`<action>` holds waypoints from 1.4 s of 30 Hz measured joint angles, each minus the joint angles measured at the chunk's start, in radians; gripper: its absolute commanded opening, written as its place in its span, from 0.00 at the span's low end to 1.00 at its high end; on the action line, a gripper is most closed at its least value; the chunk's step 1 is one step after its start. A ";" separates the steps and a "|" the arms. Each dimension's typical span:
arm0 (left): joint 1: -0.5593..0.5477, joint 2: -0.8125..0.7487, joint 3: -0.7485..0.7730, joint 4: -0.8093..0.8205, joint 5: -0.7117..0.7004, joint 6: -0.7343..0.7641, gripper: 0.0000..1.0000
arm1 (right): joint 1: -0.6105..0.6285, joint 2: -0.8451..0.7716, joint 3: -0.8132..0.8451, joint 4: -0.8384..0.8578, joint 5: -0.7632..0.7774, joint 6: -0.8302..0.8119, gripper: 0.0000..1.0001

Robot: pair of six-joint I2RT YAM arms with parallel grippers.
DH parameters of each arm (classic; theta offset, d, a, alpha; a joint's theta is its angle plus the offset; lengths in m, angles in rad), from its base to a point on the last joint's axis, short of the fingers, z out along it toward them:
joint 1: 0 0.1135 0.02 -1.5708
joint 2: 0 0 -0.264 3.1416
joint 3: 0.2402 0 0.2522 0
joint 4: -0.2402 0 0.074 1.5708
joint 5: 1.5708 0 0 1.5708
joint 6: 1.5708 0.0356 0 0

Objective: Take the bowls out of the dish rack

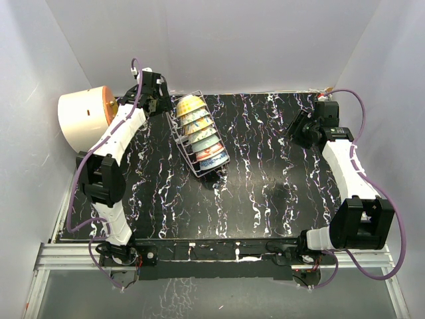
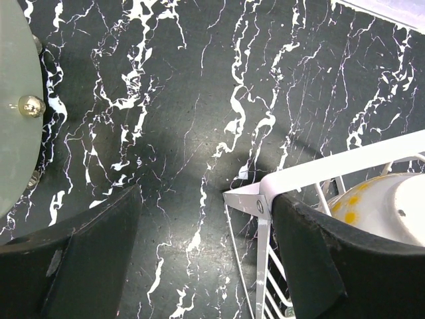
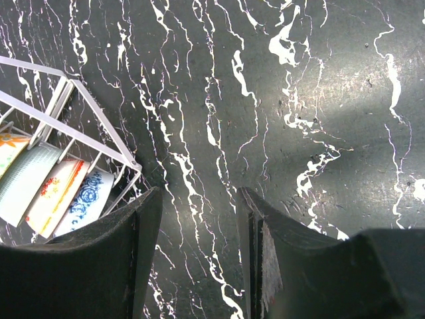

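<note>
The silver wire dish rack (image 1: 188,145) stands at the back left of the black marble table, holding several patterned bowls (image 1: 199,131) on edge in a row, a yellow one (image 1: 188,104) at the far end and a blue-and-white one (image 1: 214,159) nearest. My left gripper (image 1: 159,105) is open and empty just left of the rack's far end; in its wrist view the rack corner (image 2: 260,199) and the yellow bowl (image 2: 378,203) sit by the right finger. My right gripper (image 1: 292,129) is open and empty at the back right, well apart from the rack (image 3: 73,116).
A large cream-and-orange cylinder (image 1: 83,117) lies at the far left, beside the left arm; its grey end shows in the left wrist view (image 2: 16,106). White walls enclose the table on three sides.
</note>
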 measured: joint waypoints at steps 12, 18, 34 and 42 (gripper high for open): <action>0.000 -0.016 -0.019 0.006 -0.030 0.020 0.76 | 0.000 0.002 0.000 0.000 -0.003 0.000 0.51; 0.000 -0.042 -0.057 0.025 -0.049 0.024 0.76 | 0.000 0.002 0.000 0.000 -0.006 0.001 0.51; 0.006 -0.148 -0.181 0.035 -0.112 0.041 0.76 | 0.000 0.002 -0.015 0.007 -0.046 0.004 0.51; 0.011 -0.219 -0.259 0.027 -0.139 0.048 0.76 | 0.000 -0.004 -0.027 0.013 -0.056 0.007 0.51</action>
